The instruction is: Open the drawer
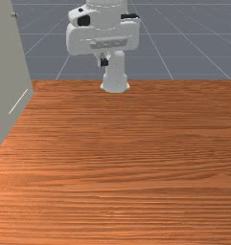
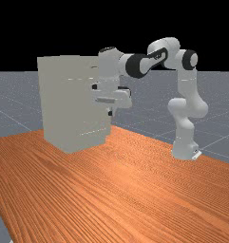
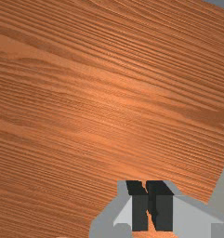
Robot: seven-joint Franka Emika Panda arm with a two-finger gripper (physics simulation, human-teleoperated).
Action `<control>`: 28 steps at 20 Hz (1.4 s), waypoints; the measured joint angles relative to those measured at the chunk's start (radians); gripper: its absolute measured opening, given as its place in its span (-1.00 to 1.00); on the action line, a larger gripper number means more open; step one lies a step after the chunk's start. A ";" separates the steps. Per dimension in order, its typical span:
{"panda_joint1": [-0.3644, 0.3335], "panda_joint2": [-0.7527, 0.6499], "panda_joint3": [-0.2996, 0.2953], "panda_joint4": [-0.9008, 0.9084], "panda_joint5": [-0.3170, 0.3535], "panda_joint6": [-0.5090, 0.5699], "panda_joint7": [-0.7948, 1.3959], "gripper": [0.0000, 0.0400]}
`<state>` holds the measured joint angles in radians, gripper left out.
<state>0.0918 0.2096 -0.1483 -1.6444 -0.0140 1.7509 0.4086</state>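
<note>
In the front view my gripper (image 1: 103,62) hangs above the far end of the table, to the right of the grey-beige cabinet (image 1: 9,72). A small knob-like handle (image 1: 14,14) sticks out near the cabinet's top. The far view has the gripper (image 2: 110,113) pointing down beside the right side of the cabinet (image 2: 63,104), above the tabletop; contact cannot be judged. The dark fingertips of the gripper (image 3: 149,204) stand together in the wrist view, shut, with only a thin slit and no object between them. Drawer fronts are hard to make out.
Wooden table (image 1: 136,158) lies below the hand. A piece of the cabinet (image 3: 221,186) stands close beside the fingers in the wrist view. The arm's base (image 2: 184,149) is on the table at the far view's right.
</note>
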 joint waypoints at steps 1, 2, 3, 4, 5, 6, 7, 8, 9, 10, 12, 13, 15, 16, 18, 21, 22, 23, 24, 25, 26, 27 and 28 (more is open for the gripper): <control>0.007 0.009 -0.012 0.018 0.011 -0.029 0.146 -0.94; 0.010 0.017 -0.020 0.028 0.020 -0.048 0.233 -0.96; 0.012 0.021 -0.024 0.034 0.027 -0.061 0.285 -0.98; 0.013 0.022 -0.027 0.037 0.030 -0.069 0.317 -0.99; 0.014 0.021 -0.028 0.037 0.032 -0.078 0.337 -0.99; 0.014 0.021 -0.029 0.037 0.033 -0.091 0.349 -1.00; 0.015 0.021 -0.029 0.038 0.033 -0.108 0.357 -1.00; 0.016 0.020 -0.029 0.041 0.033 -0.130 0.362 -1.00; 0.017 0.011 -0.030 0.042 0.030 -0.160 0.365 -1.00; 0.017 0.000 -0.031 0.045 0.028 -0.186 0.366 -1.00; 0.016 -0.018 -0.035 0.062 0.021 -0.216 0.374 -1.00; 0.016 -0.030 -0.037 0.082 0.015 -0.224 0.377 -1.00; 0.015 -0.061 -0.041 0.146 0.006 -0.249 0.384 -1.00; 0.013 -0.075 -0.045 0.184 0.003 -0.266 0.388 -1.00; 0.005 -0.085 -0.056 0.288 -0.012 -0.315 0.391 -1.00; -0.030 -0.059 -0.099 0.498 -0.050 -0.377 0.409 -1.00; -0.051 -0.044 -0.120 0.556 -0.064 -0.394 0.409 -0.22; -0.073 -0.031 -0.140 0.601 -0.074 -0.407 0.408 0.26; -0.094 -0.023 -0.156 0.630 -0.081 -0.415 0.409 0.55; -0.111 -0.018 -0.169 0.648 -0.087 -0.420 0.408 0.73; -0.126 -0.014 -0.181 0.660 -0.092 -0.422 0.410 0.84; -0.140 -0.010 -0.192 0.666 -0.096 -0.422 0.410 0.90; -0.152 -0.008 -0.201 0.670 -0.099 -0.421 0.405 0.94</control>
<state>-0.0602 0.2019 -0.3493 -0.9739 -0.1135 1.3299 0.8136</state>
